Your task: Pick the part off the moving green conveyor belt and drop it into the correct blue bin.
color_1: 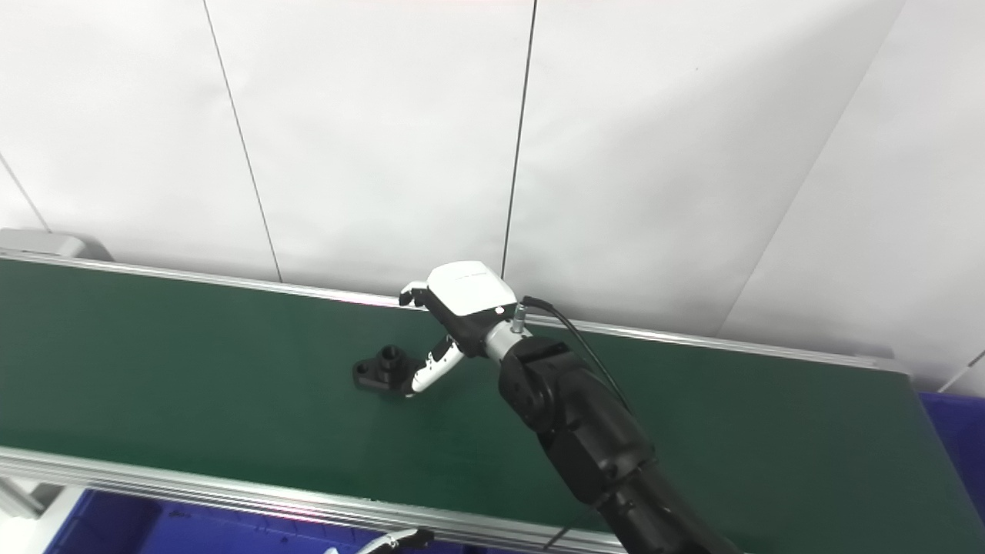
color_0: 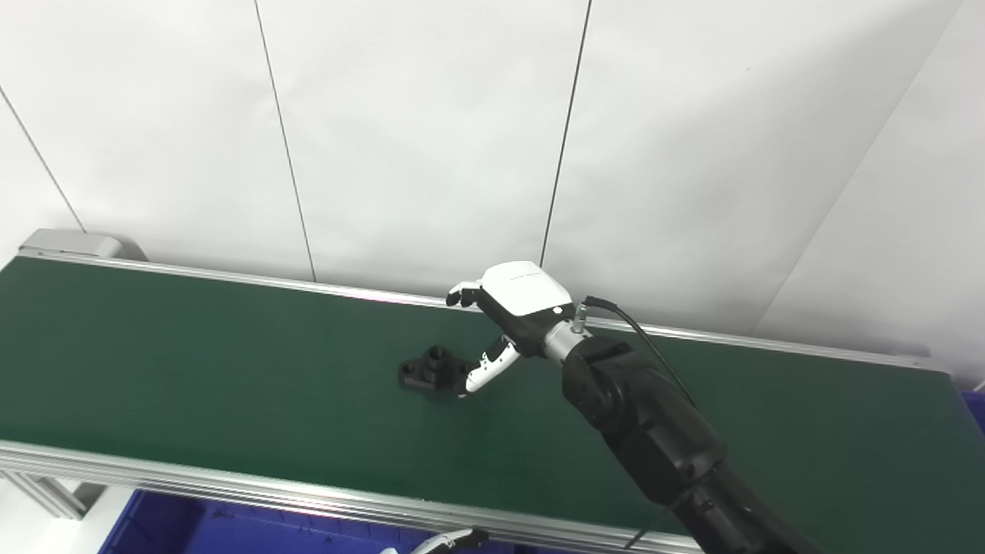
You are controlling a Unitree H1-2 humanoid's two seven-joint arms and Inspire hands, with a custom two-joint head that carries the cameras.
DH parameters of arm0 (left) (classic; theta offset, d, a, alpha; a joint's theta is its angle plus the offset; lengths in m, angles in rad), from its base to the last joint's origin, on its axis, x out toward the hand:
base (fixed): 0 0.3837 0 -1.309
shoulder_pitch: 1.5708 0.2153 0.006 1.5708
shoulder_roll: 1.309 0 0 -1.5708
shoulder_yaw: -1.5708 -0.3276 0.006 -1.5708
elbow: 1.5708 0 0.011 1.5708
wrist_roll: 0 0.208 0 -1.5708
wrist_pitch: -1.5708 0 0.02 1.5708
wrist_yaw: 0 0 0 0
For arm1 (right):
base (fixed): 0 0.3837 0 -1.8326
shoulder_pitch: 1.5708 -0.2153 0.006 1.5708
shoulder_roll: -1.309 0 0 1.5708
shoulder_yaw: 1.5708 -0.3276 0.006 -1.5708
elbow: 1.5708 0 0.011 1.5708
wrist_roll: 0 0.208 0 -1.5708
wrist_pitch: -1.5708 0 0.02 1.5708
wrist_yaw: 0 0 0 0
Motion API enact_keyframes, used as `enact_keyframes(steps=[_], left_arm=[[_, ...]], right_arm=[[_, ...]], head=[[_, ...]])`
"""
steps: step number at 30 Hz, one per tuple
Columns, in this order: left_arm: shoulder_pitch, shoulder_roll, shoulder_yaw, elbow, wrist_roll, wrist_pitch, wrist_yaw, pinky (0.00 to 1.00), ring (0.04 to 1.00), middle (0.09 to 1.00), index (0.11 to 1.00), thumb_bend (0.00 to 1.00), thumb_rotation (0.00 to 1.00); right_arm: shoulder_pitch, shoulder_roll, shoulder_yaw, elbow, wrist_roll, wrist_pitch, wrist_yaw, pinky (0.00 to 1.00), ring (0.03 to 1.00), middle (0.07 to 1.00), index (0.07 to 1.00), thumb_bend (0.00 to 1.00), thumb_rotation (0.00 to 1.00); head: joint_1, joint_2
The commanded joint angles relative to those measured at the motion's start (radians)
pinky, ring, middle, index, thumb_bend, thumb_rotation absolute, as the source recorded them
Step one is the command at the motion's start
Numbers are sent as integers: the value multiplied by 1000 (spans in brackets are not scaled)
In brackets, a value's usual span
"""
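fingers [color_0: 483, 371] spread, empty | thumb beside part [color_0: 431, 367] | belt [color_0: 192, 369]

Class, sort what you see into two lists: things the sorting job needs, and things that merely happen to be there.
Belongs to the job:
black part
green conveyor belt
right hand, open beside the part
blue bin below the belt's near edge

Just there:
white wall panels
left hand, barely in view

White panelled wall [color_0: 431, 138] behind, split by thin dark seams [color_0: 565, 131]; grey housing [color_0: 77, 244] at far left; aluminium frame leg [color_0: 38, 492] at lower left.
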Motion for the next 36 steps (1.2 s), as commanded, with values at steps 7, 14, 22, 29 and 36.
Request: enact_keyframes(steps=[7,14,22,29,36], left_arm=[[-13,-5,11,-31,20,-32,1,805,886,917,894,868,568],[-11,-12,8,-34,26,-32,13,804,881,910,892,873,575],[-4,-14,9,-45,30,-32,19,806,878,907,891,872,561],[2,-17,21,-60,38,-32,12,807,881,913,894,871,566],[6,-17,30,-70,51,-32,12,800,879,914,896,867,557]], right_arm=[[-86,39,17,72,-31,27,-10,719,762,750,777,874,403],[-114,39,62,158,-72,29,-12,740,778,760,784,840,391],[-124,34,115,210,-125,41,5,676,703,692,766,795,319],[-108,12,143,228,-158,34,-5,593,619,566,697,677,61],[-94,-20,205,234,-212,32,-41,504,484,436,517,529,3]], head=[[2,9],[8,20],[12,33],[15,44],[12,51]])
